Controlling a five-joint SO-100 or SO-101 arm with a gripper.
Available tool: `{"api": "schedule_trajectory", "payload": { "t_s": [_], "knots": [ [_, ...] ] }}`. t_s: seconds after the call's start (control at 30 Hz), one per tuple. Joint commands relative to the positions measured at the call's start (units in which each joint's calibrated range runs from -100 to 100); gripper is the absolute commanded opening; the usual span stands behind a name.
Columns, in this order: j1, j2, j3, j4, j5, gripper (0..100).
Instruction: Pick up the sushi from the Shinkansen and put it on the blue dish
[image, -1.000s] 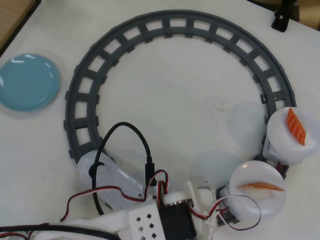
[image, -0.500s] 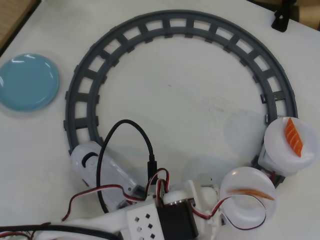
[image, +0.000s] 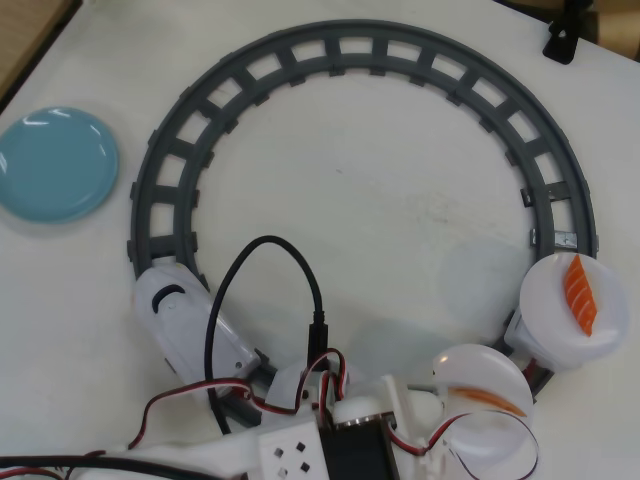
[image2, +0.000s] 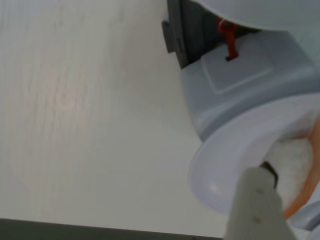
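In the overhead view the white Shinkansen (image: 178, 318) sits on the grey ring track at the lower left. Its cars carry round white plates. One salmon sushi (image: 580, 293) lies on the right plate (image: 555, 330). A second sushi (image: 492, 399) lies on the plate (image: 468, 365) next to my arm. My gripper (image: 478, 400) hangs over that plate. In the wrist view one white finger (image2: 256, 202) touches the sushi's white rice (image2: 295, 155) on the plate (image2: 225, 165); the other finger is out of view. The blue dish (image: 58, 165) lies empty at the far left.
The grey track (image: 350, 50) rings the middle of the white table. My arm's body and its red and black cables (image: 265, 300) cover the train's middle cars at the bottom edge. A black stand foot (image: 562, 40) sits at the top right.
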Motion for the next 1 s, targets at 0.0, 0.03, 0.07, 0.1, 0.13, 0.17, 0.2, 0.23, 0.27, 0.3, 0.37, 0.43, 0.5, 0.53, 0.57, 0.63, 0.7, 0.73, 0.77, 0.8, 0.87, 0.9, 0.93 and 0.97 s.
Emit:
{"api": "schedule_trajectory", "payload": {
  "t_s": [0.0, 0.03, 0.07, 0.1, 0.13, 0.17, 0.2, 0.23, 0.27, 0.3, 0.37, 0.43, 0.5, 0.53, 0.57, 0.63, 0.7, 0.73, 0.77, 0.8, 0.87, 0.9, 0.93, 0.97],
  "knots": [
    [0.38, -0.36, -2.22, -0.02, -3.37, 28],
    [0.2, -0.36, -2.22, 0.15, -4.1, 28],
    [0.02, -0.36, -2.22, 0.32, -4.78, 28],
    [-0.06, -0.36, -2.04, 0.4, -5.52, 28],
    [-0.24, -0.36, -1.49, 0.23, -6.2, 28],
    [-0.24, -0.44, -0.86, 0.06, -6.77, 28],
    [-0.33, -0.44, -0.14, -0.02, -7.35, 28],
    [-0.42, -0.44, 0.4, -0.11, -7.97, 28],
    [-0.68, -0.44, 1.03, -0.11, -8.45, 28],
    [-0.94, -0.44, 1.57, -0.11, -8.81, 28],
    [-1.21, -0.44, 2.74, -0.11, -9.39, 28],
    [-1.21, -0.44, 3.46, -0.19, -9.86, 28],
    [-1.3, -0.36, 3.46, -0.19, -10.22, 28],
    [-1.3, -0.36, 3.46, -0.19, -10.28, 28],
    [-1.3, -0.36, 3.46, -0.19, -10.28, 28],
    [-1.3, -0.36, 3.46, -0.19, -10.28, 28],
    [-1.3, -0.27, 3.92, -0.28, -10.28, 28],
    [-1.3, -0.27, 4.64, -0.53, -10.28, 28],
    [-1.3, -0.27, 5.72, -1.3, -10.33, 28],
    [-1.3, -0.27, 7.07, -2.4, -10.33, 28],
    [-1.3, -0.36, 9.96, -4.44, -10.33, 28],
    [-1.3, -0.36, 11.13, -5.2, -10.33, 28],
    [-1.3, -0.36, 12.12, -5.71, -10.33, 28],
    [-1.3, -0.36, 12.84, -6.14, -10.33, 28]
  ]
}}
